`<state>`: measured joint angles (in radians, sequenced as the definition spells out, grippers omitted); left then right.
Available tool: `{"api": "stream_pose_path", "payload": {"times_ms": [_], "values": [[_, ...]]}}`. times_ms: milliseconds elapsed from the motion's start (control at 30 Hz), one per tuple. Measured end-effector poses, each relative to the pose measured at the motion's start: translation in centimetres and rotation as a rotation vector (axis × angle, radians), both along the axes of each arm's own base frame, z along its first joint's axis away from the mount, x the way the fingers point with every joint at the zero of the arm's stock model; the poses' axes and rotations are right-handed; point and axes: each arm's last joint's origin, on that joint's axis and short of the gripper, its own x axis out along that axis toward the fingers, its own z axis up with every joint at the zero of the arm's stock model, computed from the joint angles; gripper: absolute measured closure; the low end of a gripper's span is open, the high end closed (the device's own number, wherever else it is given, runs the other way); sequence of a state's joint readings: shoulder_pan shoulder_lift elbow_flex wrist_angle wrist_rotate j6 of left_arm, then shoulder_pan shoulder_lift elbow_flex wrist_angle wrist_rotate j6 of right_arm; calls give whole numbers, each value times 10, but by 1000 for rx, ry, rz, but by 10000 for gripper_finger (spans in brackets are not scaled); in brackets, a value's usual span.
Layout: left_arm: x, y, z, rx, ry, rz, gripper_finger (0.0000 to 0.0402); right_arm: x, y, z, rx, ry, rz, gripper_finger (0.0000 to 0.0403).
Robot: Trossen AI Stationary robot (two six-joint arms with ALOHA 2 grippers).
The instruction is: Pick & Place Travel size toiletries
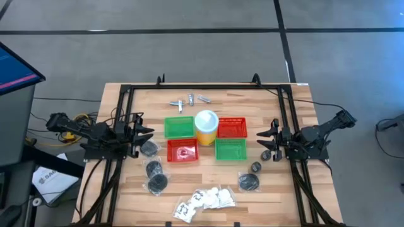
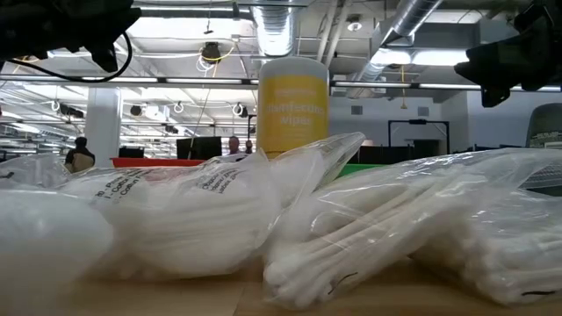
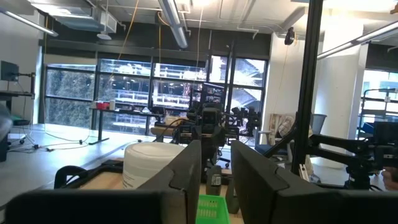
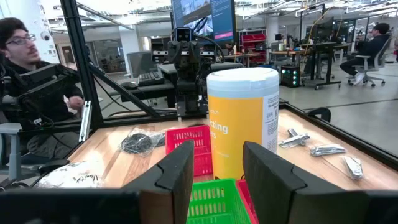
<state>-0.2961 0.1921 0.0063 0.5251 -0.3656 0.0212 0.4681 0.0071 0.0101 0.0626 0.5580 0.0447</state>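
The travel size toiletries lie loose on the wooden table (image 1: pixel 126 202). Silvery metal pieces (image 1: pixel 189 101) are near the far edge. Dark round pieces in clear bags (image 1: pixel 153 169) lie at the near left, and more (image 1: pixel 249 182) at the near right. White pieces in printed packets (image 1: pixel 205 200) lie at the near edge and fill the low view (image 2: pixel 184 219). My left gripper (image 1: pixel 149 132) hovers open at the table's left side, its fingers (image 3: pixel 186 168) holding nothing. My right gripper (image 1: pixel 261 139) hovers open at the right side and also holds nothing (image 4: pixel 217 155).
Two green mesh baskets (image 1: pixel 179 127) (image 1: pixel 230 149) and two red ones (image 1: pixel 231 128) (image 1: pixel 183 151) surround a yellow cup with a white lid (image 1: pixel 206 124) at the table's middle. A black frame (image 1: pixel 126 88) borders the table. A person (image 4: pixel 25 62) sits beyond the left side.
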Motion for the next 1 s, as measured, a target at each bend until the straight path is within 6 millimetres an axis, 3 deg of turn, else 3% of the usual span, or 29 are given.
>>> {"api": "stream_pose_path", "payload": {"times_ms": [233, 500, 767, 867, 1000], "values": [[0, 0, 0, 0, 0, 0, 321, 0, 0, 0, 2, -2, 1, 274], [0, 0, 0, 0, 0, 0, 321, 0, 0, 2, 169, -33, 11, 274], [0, 0, 0, 0, 0, 0, 321, -1, 0, 8, 115, -38, 29, 274], [0, 0, 0, 0, 0, 0, 321, -4, 3, 11, 6, 31, 101, 274], [0, 0, 0, 0, 0, 0, 321, -12, 1, 14, 53, 178, 104, 274]]}}
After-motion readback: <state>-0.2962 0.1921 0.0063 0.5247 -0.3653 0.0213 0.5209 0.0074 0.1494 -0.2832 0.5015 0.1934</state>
